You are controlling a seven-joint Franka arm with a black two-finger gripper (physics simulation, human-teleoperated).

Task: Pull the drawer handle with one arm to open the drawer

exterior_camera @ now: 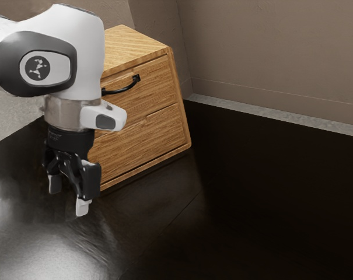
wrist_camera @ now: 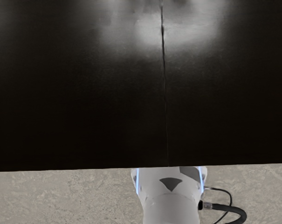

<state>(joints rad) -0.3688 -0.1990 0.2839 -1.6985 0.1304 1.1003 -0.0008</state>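
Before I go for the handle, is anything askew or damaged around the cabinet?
Nothing stands out. The cabinet sits whole on the dark table, handle intact, drawer fronts looking flush; the tool hangs open in front.

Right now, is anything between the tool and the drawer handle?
Nothing visible stands between them. The open tool hangs over the dark table, lower than the black handle on the upper drawer of the wooden cabinet.

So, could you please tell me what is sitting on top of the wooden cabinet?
The visible part of the cabinet top is bare wood, with nothing on it. The arm covers its end toward the exterior view's left, so that part cannot be checked.
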